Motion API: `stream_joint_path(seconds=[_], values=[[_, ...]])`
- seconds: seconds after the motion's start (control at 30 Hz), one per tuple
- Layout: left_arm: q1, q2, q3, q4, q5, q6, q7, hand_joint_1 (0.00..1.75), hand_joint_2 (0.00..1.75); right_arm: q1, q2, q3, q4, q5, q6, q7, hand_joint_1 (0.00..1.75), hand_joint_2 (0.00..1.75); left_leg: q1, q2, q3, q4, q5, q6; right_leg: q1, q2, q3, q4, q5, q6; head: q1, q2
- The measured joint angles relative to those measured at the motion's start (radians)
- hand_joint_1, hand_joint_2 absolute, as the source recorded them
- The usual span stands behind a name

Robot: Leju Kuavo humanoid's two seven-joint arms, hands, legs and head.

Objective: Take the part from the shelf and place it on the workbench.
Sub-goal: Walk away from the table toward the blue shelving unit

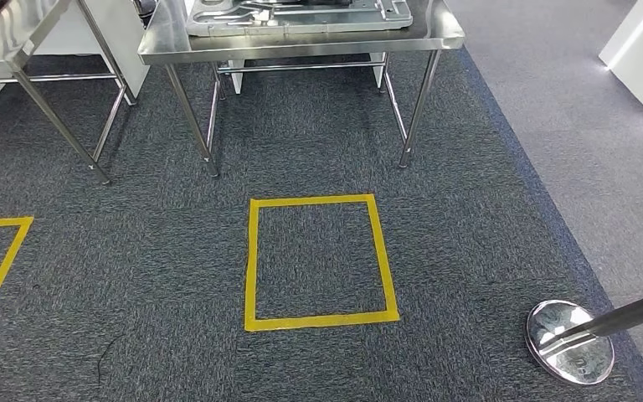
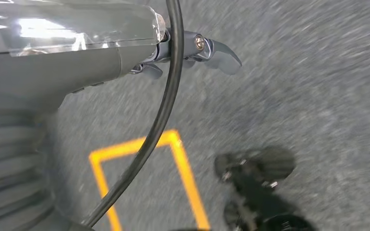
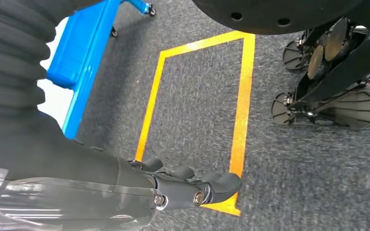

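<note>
Head view: workbench [image 1: 301, 40]; wrist views: left hand [image 2: 192, 53] and right hand [image 3: 188, 185], both empty, fingers loosely extended.

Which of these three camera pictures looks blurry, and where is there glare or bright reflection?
Left wrist view: the carpet is streaked with motion blur, and the left robot hand has glare on its clear cover. Head view: sharp, with bright reflections on the steel table and the chrome stanchion base. Right wrist view: mostly sharp, the yellow tape square crisp.
</note>
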Motion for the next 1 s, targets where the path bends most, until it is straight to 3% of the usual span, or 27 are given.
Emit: stream_joint_path(seconds=[0.23, 1.0], values=[[0.04, -0.015, 0.043, 0.025, 0.083, -0.053, 0.037, 0.0, 0.0, 0.02, 0.001, -0.077, -0.031, 0.118, 0.006, -0.021, 0.0, 0.0, 0.0, 0.0, 0.0, 0.0, 0.0, 0.0, -0.001, 0.0, -0.001, 0.0, 0.0, 0.0, 0.0, 0.0], [0.048, -0.024, 0.062, 0.041, 0.089, -0.055, 0.041, 0.0, 0.0, 0.026, 0.005, -0.112, -0.047, 0.125, 0.006, -0.024, 0.0, 0.0, 0.0, 0.0, 0.001, 0.0, 0.0, 0.0, -0.001, 0.0, 0.0, 0.0, 0.0, 0.0, 0.0, 0.0]])
